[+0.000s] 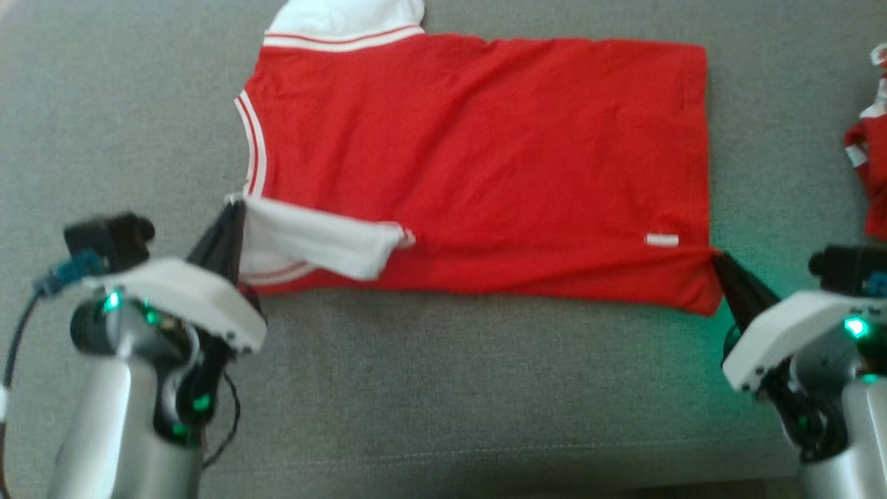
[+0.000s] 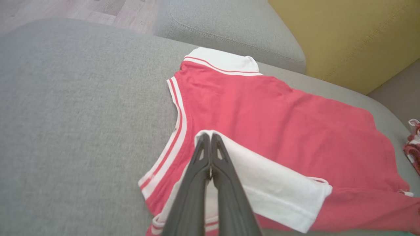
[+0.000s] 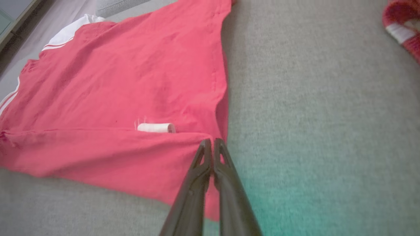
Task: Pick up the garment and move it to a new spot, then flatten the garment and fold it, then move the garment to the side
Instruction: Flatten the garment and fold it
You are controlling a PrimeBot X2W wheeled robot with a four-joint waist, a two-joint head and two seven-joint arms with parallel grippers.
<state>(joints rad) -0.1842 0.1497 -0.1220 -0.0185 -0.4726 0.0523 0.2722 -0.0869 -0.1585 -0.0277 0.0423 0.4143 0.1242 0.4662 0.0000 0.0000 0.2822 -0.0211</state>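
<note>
Garment cloth was pinched at its two near corners. The left gripper had its fingers pressed together on the folded-in white sleeve at the collar end. The right gripper had its fingers clenched on the hem corner, where the red fabric bunched toward the tips. Between the two grips the near edge was turned over onto the body in a narrow strip, and a small white label sat just beyond the fold, near the right gripper. From there the garment spread flat away from the robot, collar toward its left, with the far sleeve at the opposite edge. It lay on a grey sofa cushion. Another red and white cloth sat well apart, at the right edge of the head view.
</note>
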